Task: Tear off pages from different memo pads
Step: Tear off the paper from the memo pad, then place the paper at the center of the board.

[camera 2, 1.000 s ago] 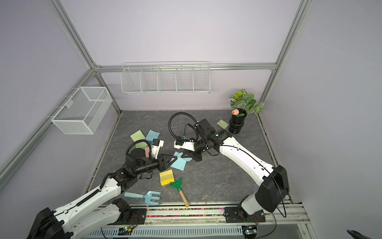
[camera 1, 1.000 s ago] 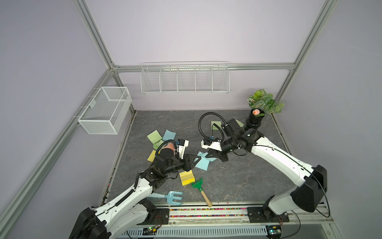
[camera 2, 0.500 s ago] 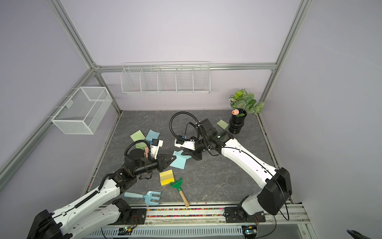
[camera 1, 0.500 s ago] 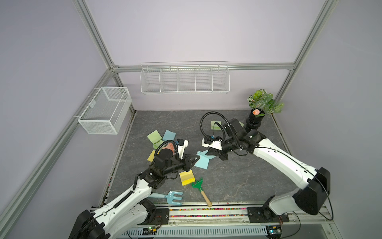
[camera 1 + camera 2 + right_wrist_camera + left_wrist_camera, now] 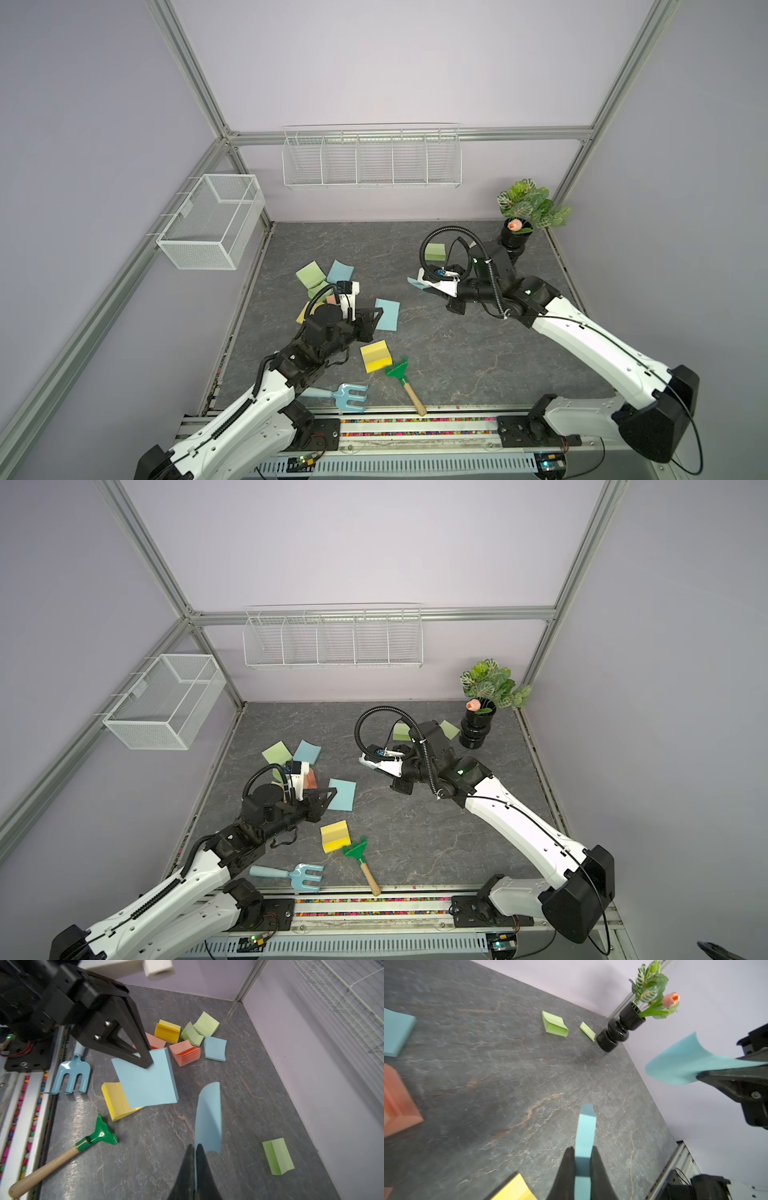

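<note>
Far left: pad cluster (image 5: 187,1051), green, orange and yellow, lying loose on the table (image 5: 457,353). Centre: left gripper (image 5: 374,318), newly clamped on a corner of the blue pad (image 5: 387,314), which seems raised just above the yellow pad (image 5: 375,356). Right: right gripper (image 5: 195,1148), pinched tight on a curled blue page (image 5: 208,1113), has drawn back toward the vase (image 5: 515,243), so the page is well apart from its pad. I judge it torn free, and other pads come next.

Table (image 5: 249,1088): dark stone-look, slight sheen. Memo pads (image 5: 188,1052), page (image 5: 207,1113): matt paper. Rake (image 5: 101,1132): glossy green head, bare wood handle. Fork (image 5: 71,1073): glossy blue paint. Vase (image 5: 614,1034): smooth, glossy black.
</note>
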